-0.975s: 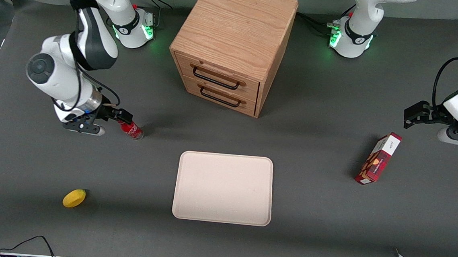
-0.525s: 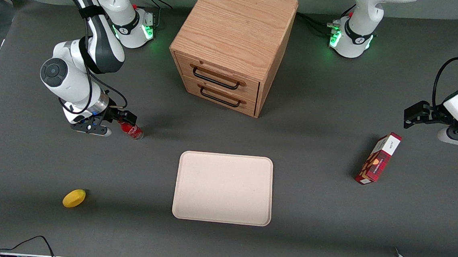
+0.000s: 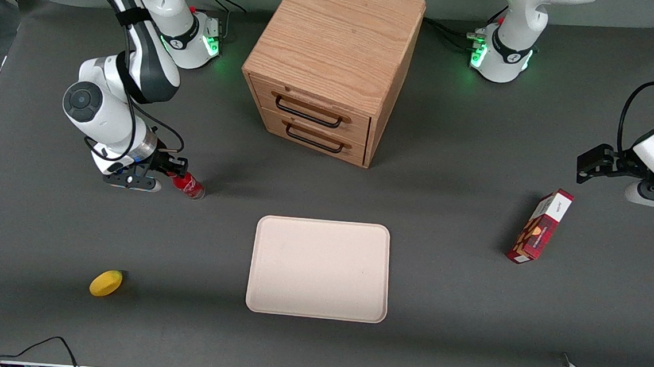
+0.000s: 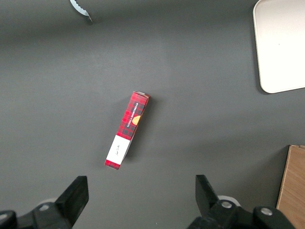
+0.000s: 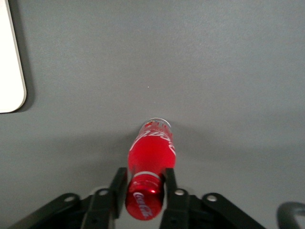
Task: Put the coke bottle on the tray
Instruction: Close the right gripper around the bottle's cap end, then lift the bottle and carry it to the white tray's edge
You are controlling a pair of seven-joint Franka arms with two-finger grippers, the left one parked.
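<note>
Standing upright on the dark grey matte table (image 3: 456, 308), the coke bottle (image 3: 189, 185) is a small glossy red bottle with a white script logo, a narrow neck and a red cap. The gripper (image 3: 177, 168) is low over it, its two black fingers (image 5: 118, 187) closing on either side of the neck just under the cap, not yet pinching the coke bottle. Bare tabletop lies all round the bottle's base. The tray (image 3: 319, 269), smooth pale cream, flat, with rounded corners and a low raised rim, lies nearer the front camera than the bottle and toward the parked arm's end; open table separates its nearest corner from the bottle, and its surface is bare. A blocky wooden drawer cabinet (image 3: 336, 52) with visible grain and two black handles stands farther from the front camera, well apart from the bottle. A small rounded yellow lemon (image 3: 106, 283) lies nearer the camera, well apart. A red-and-white carton box (image 3: 540, 226) lies toward the parked arm's end.
</note>
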